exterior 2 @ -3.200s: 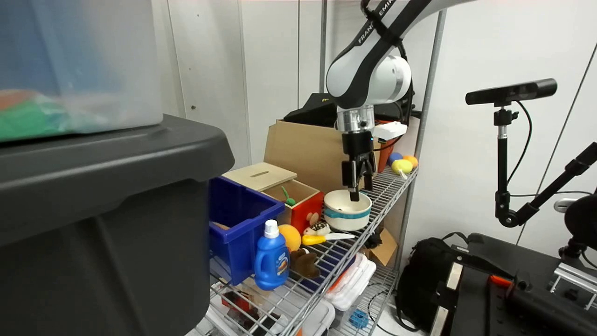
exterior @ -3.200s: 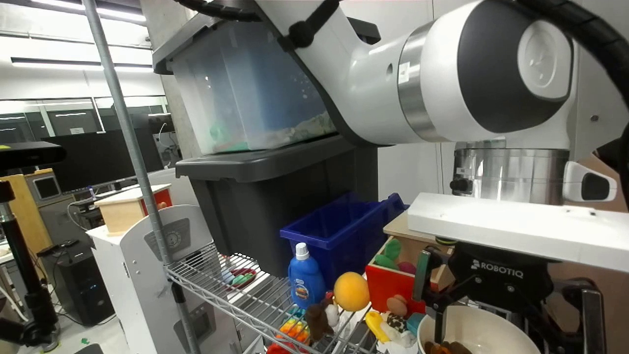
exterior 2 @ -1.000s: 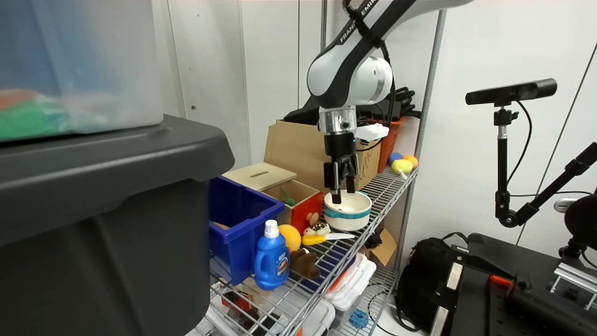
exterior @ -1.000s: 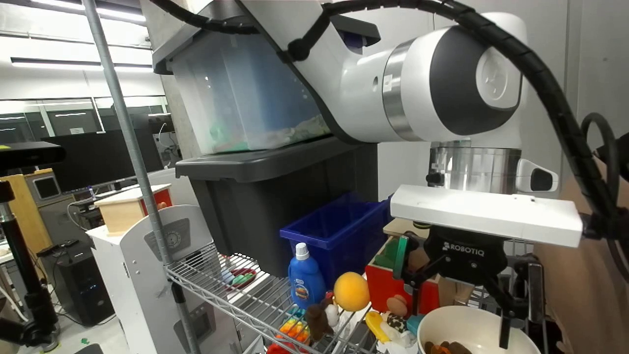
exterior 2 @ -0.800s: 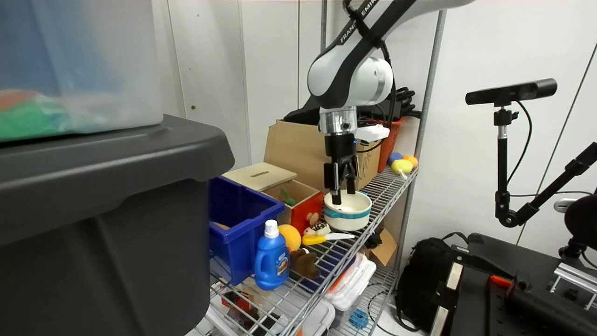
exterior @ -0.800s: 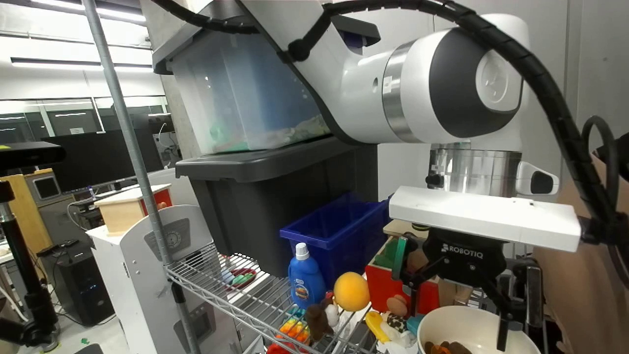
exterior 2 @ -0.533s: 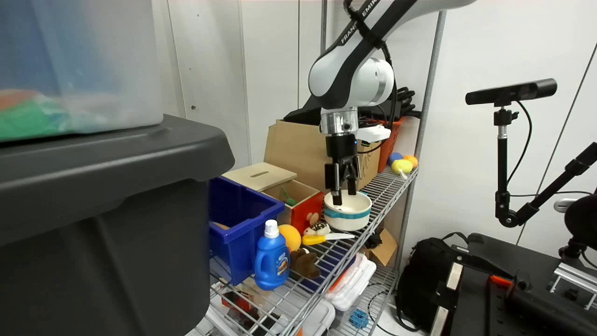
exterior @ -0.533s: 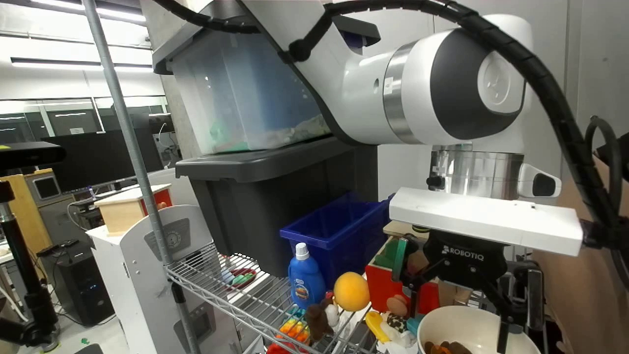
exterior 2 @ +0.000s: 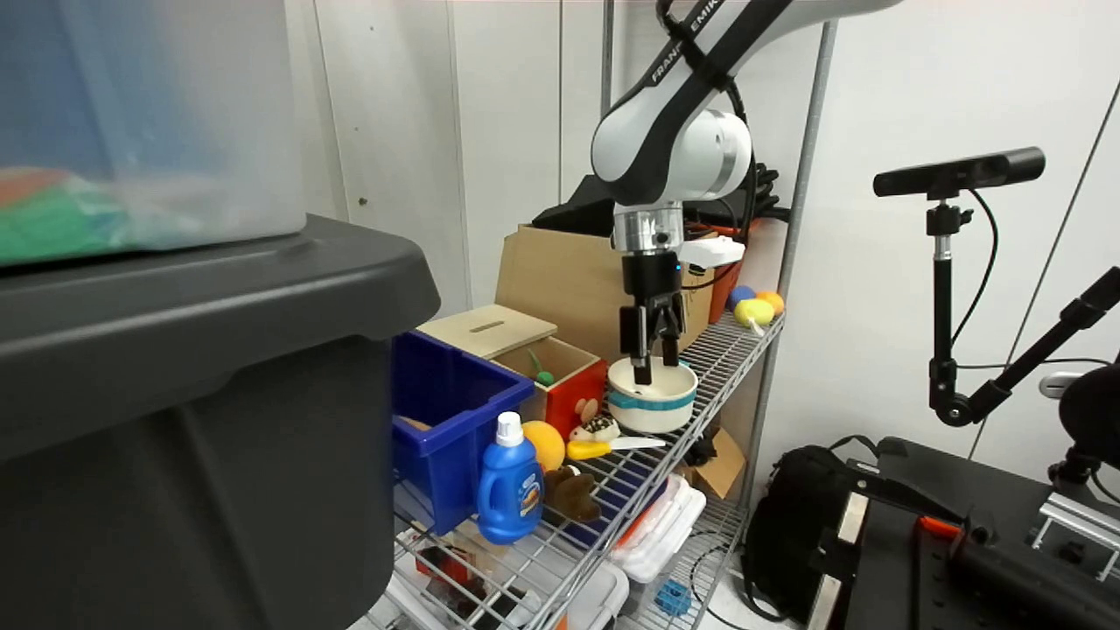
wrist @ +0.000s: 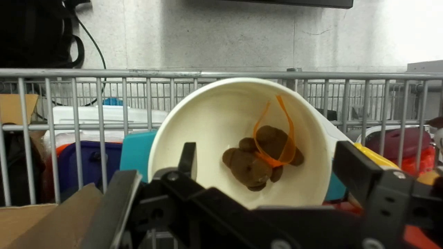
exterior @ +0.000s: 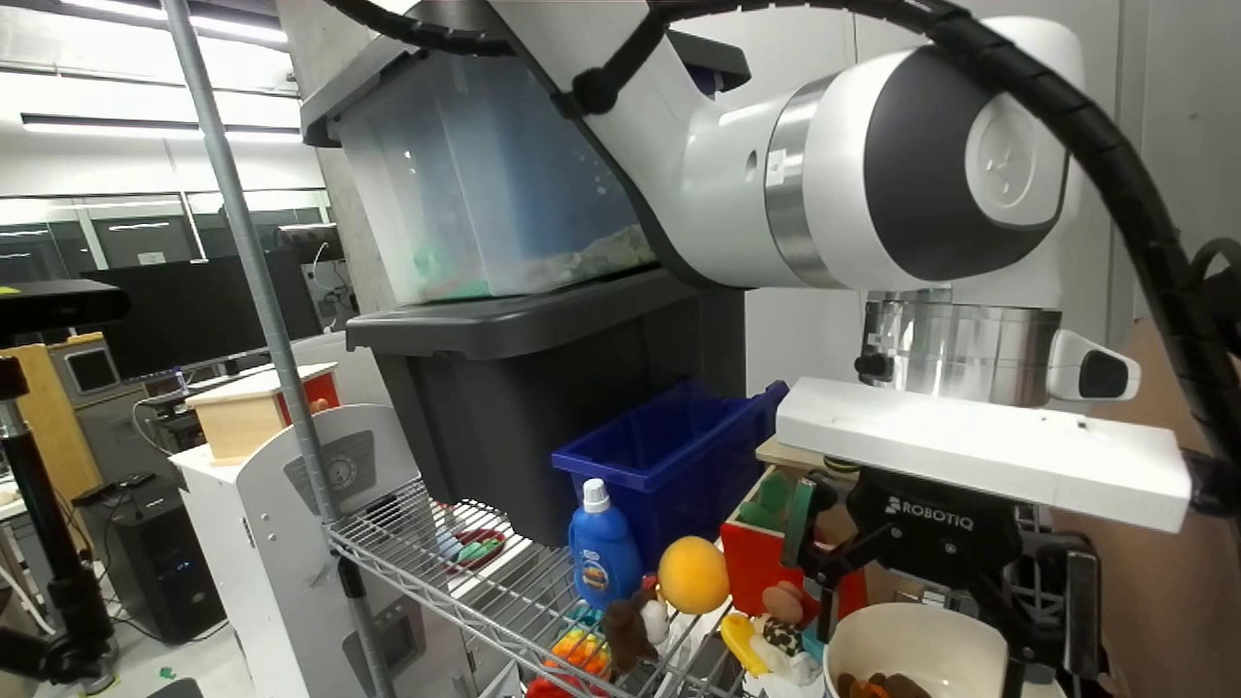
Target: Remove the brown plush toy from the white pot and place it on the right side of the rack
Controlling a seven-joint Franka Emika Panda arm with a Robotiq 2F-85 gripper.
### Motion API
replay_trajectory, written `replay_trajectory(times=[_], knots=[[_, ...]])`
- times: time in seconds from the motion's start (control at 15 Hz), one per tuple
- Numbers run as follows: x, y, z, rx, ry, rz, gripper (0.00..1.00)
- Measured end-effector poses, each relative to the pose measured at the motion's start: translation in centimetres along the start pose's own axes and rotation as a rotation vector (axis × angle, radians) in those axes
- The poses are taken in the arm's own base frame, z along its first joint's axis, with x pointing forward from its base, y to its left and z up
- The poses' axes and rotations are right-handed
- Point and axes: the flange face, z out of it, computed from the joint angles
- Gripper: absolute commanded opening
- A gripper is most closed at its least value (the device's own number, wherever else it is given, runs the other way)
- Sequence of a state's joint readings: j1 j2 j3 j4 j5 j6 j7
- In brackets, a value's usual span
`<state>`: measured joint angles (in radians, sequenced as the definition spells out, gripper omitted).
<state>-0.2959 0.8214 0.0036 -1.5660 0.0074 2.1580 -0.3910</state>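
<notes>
Brown and fuzzy, the plush toy lies inside the white pot, just right of centre in the wrist view, with an orange ribbon crossing it and looping up toward the pot's upper right wall. We see the pot standing on the wire rack, whose rail spans that frame from left edge to right. Above the pot hangs the gripper, fingers pointing down and spread wide; from the wrist we look at the toy between them, apart from both. In an exterior view the fingertips overlap the pot's mouth, right of centre, and we cannot tell whether they reach below its rim. Just left of the pot there we find the wooden box with its red front, and lower down the yellow-handled knife, blade to the right. Farther left and lower come the orange ball and the upright blue bottle, beside the blue bin. A lidded dark grey bin fills the lower left of that frame.
</notes>
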Motion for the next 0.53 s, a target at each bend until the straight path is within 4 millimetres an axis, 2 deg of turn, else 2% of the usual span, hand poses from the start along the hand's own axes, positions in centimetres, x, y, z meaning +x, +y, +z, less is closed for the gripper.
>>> replay_trajectory(times=[0.27,0.53], knots=[[-1.04,0.68,-0.15,0.002,0.004,0.016,1.00],[-1.22,0.80,-0.22,0.002,0.007,0.019,1.00]])
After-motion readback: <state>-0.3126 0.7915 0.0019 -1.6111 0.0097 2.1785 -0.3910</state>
